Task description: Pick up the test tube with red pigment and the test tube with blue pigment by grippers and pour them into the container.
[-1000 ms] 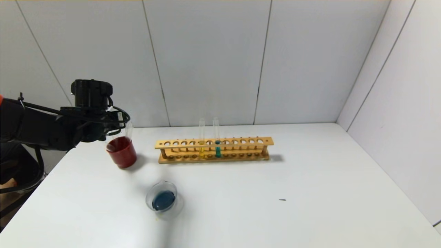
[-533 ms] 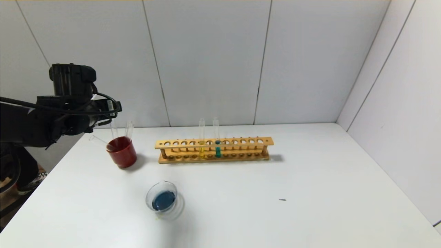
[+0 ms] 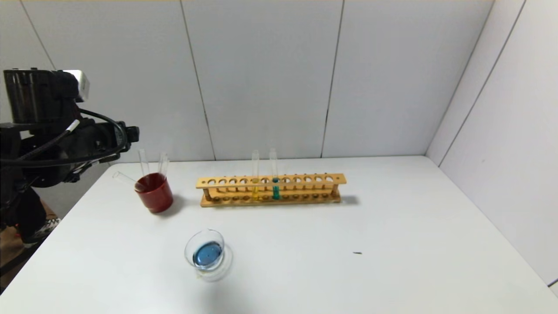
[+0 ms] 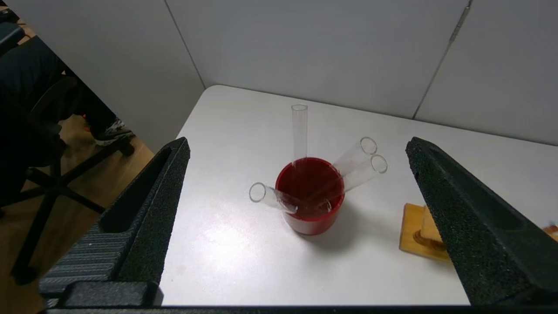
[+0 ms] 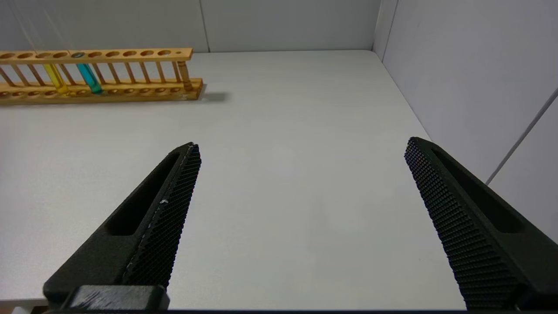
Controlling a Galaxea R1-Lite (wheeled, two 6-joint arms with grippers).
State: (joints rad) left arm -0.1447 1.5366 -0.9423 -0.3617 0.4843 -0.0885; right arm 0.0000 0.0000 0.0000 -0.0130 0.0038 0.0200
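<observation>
Left end effector, fingers spread, well apart from container.

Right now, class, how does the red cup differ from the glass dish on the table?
The red cup is opaque; the glass dish is clear. The cup holds four empty tubes leaning out; the dish holds blue liquid. The cup stands nearer the rack. Both sit upright.

The left hand is raised at the table's left edge, its fingers spread wide with nothing between them. The right hand is held well above the table, off the head view, fingers likewise apart and empty.
</observation>
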